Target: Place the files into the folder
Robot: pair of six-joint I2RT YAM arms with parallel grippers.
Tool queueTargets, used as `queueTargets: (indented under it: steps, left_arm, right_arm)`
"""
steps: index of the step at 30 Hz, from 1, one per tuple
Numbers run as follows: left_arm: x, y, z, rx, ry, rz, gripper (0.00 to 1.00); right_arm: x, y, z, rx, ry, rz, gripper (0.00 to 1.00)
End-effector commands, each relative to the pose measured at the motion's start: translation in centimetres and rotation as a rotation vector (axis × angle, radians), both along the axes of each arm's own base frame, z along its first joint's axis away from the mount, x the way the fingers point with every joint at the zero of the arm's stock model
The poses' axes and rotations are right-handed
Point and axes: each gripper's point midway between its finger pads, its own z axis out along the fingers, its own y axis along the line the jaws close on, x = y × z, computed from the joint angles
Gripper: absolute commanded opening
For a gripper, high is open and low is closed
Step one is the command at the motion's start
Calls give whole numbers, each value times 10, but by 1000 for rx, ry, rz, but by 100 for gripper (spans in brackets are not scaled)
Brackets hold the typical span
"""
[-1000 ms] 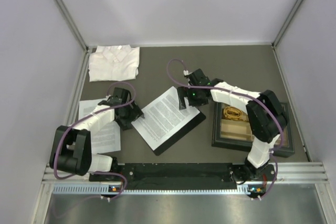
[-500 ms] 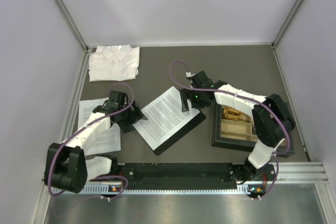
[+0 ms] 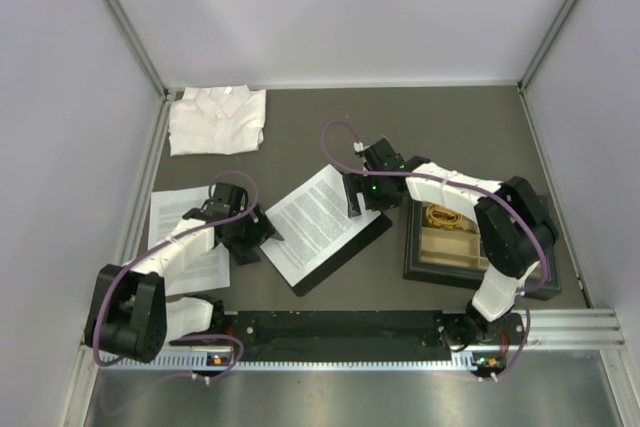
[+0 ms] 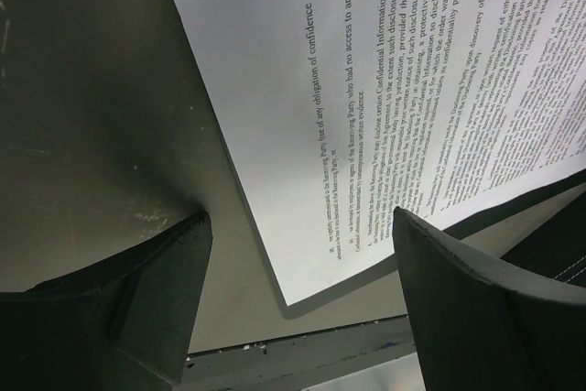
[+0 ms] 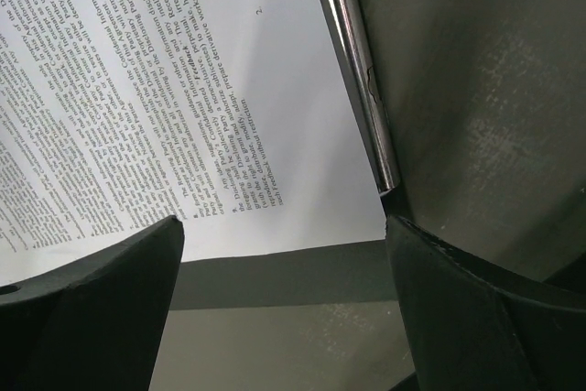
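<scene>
Two arms lean in over a dark, matte bench [image 3: 450,127] in the top view. Near its middle the folder [image 3: 362,235] lies at a slant. It is flat, black and rectangular, with a white printed sheet [image 3: 315,222] resting on it, so that black shows only along the near-right side. The left jaws sit at the sheet's left corner and the right jaws at its far-right end. Other printed sheets [image 3: 165,205] lie flat at the left, partly hidden beneath the left arm [image 3: 185,237]. A folded white shirt [image 3: 217,119] with a collar lies in the far-left corner, well apart. A dark-framed tray [image 3: 450,247] sits just right of the folder, and the right arm [image 3: 450,185] crosses over it.

In the left wrist view, two blunt black fingers [image 4: 137,309] stand wide apart with nothing clamped. Between them shows the sheet's [image 4: 366,89] corner, smooth white paper with dense small black type. The dull bench [image 4: 92,89] is at the left, and a black strip of folder [image 4: 526,199] runs under the sheet's edge at the right.

In the right wrist view, the fingers [image 5: 92,318] are likewise spread and hold nothing. A polished silver metal clip [image 5: 362,70], a narrow rounded bar, runs just beside the sheet's [image 5: 183,70] edge. Whether it pins the paper cannot be told. A dark band of folder [image 5: 284,274] shows below the sheet, with mottled bench [image 5: 476,70] to the right.
</scene>
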Motion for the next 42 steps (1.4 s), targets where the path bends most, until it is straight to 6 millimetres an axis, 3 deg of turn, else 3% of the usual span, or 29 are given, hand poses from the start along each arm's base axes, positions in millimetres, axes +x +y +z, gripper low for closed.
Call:
queueTargets:
  steps: [1, 6, 14, 22, 30, 35, 39, 42]
  left_arm:
    - [5, 0, -8, 10, -14, 7, 85]
    - [4, 1, -9, 12, -14, 12, 85]
    - [4, -1, -10, 9, -17, -1, 84]
    - [3, 0, -9, 14, -20, -8, 84]
    - [3, -1, -7, 2, -27, -1, 84]
    - [-1, 1, -1, 16, -14, -6, 84]
    - [3, 12, 19, 70, -73, 15, 84]
    - [6, 16, 32, 81, -121, 26, 86]
  right_arm:
    - [3, 2, -4, -4, -22, 21, 92]
    - [0, 7, -4, 16, -6, 31, 91]
    - [-11, 21, 14, 80, -13, 42, 82]
    - [-19, 29, 24, 134, 8, 47, 61]
    - [-30, 33, 23, 189, 40, 37, 48]
    - [-26, 22, 23, 134, -5, 37, 53]
    - [-6, -1, 24, -19, -84, 7, 75]
    - [5, -5, 25, -47, -95, 16, 87]
